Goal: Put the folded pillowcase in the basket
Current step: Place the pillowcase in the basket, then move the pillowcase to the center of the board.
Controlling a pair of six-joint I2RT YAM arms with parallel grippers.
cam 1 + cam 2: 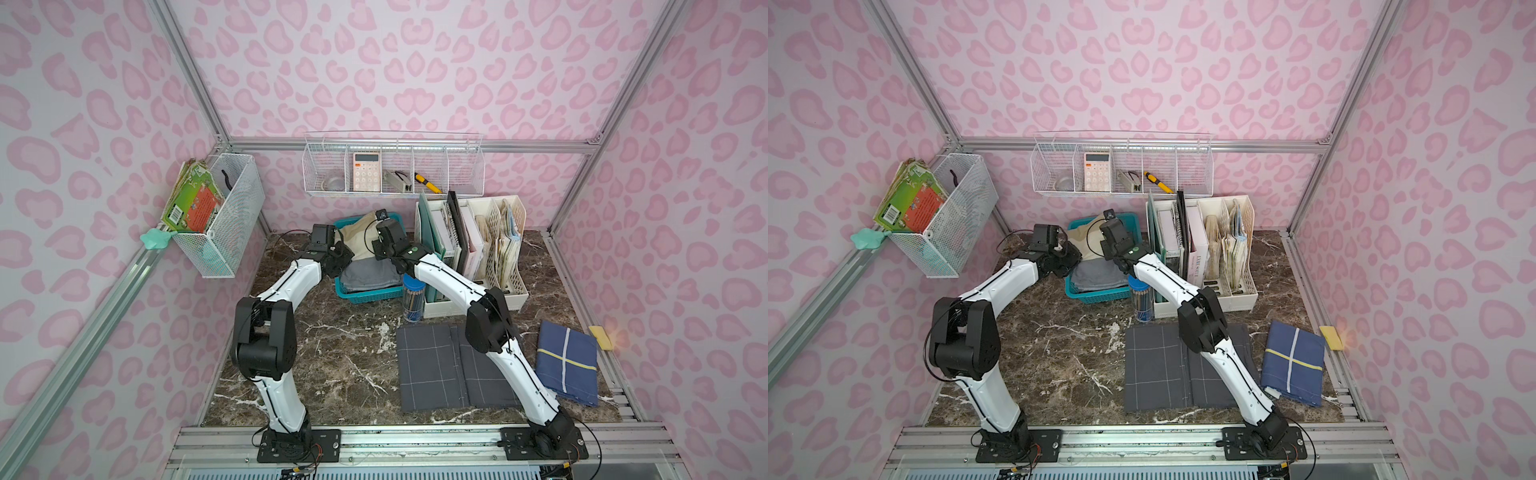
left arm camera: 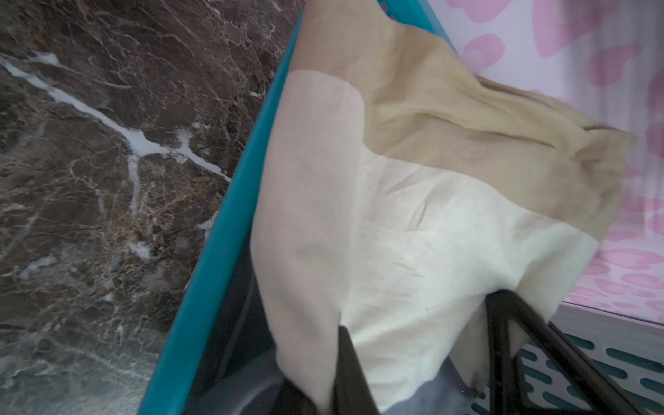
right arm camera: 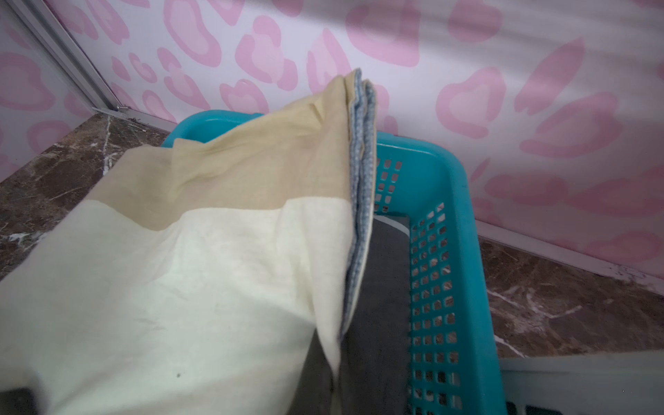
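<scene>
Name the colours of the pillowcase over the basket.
Pillowcase: cream and tan bands, best in right wrist view.

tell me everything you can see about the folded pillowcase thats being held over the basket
The folded pillowcase is soft, lightly creased cloth, a tan band next to a cream one, with blue-grey patterned layers showing along its folded edge. It hangs tilted over the teal basket, partly above a grey cloth lying inside. The left gripper has its jaws pinched on one cream corner. The right gripper is shut on the opposite side, its jaws hidden by the fabric.
</scene>
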